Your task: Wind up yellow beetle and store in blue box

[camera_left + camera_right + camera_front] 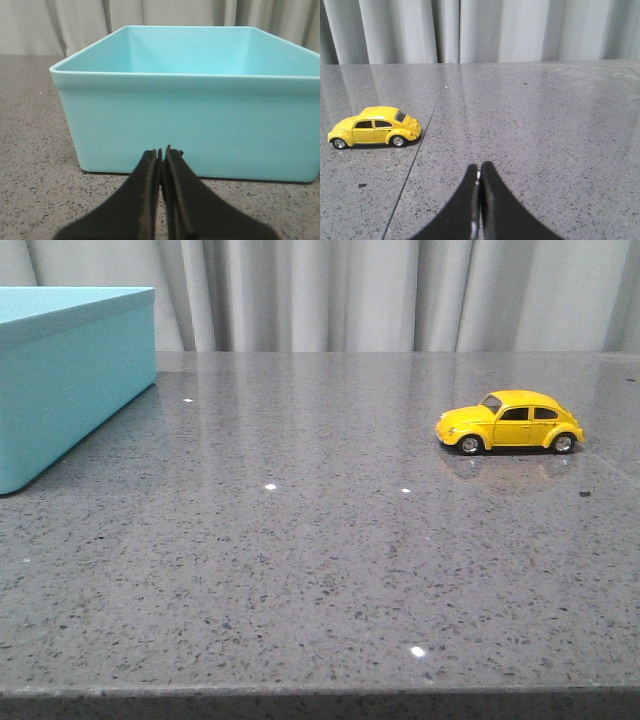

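Nothing started yet, by the look of it: the yellow beetle [510, 422] sits on all four wheels on the grey speckled surface [300, 560], untouched, side-on to the front camera with its nose pointing toward the blue box [70, 380]. Beetle is well apart from the box, with bare surface between them. Box stands at the far left, open top, and what shows of its inside in the left wrist view looks empty.

Left hand [161, 152] is closed, fingers pressed together, holding nothing; it hangs low, just in front of the near wall of the box. Right hand [479, 172] is also closed tight and empty, low over the surface, with the beetle off to one side of it and not between the fingers. Neither hand shows in the front view.

Step in hand, as I judge it: approach for the first grasp. The right hand is the nearer one to the beetle, so the next move likely calls for it to open, line up over the beetle's roof or sides and close on the body. Winding probably means dragging it backward on the wheels; cannot tell the mechanism from here. Glossy rounded body could slip, so grip across the flanks.
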Action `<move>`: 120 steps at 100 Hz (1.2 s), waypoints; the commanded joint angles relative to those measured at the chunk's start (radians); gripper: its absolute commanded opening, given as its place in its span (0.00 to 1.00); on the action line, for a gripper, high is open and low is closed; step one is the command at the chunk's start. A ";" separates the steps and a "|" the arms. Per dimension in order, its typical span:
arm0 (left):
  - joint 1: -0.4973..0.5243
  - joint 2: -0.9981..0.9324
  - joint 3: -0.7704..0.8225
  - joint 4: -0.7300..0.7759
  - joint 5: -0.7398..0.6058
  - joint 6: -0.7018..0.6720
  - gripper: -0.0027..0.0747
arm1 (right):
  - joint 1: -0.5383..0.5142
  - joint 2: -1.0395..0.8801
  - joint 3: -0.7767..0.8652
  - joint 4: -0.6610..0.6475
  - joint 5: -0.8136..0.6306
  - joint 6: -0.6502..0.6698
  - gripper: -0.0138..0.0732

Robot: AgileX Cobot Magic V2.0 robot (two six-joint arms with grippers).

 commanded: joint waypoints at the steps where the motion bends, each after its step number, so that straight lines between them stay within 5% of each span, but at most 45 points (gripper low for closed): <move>1: 0.000 -0.035 0.022 -0.006 -0.081 -0.003 0.01 | -0.007 -0.022 -0.016 0.000 -0.077 -0.007 0.08; 71: 0.000 -0.035 0.022 -0.006 -0.086 -0.003 0.01 | -0.007 -0.022 -0.016 0.000 -0.095 -0.007 0.08; 120: 0.000 -0.033 0.022 -0.006 -0.226 -0.011 0.01 | -0.007 -0.022 -0.020 0.001 -0.163 -0.007 0.08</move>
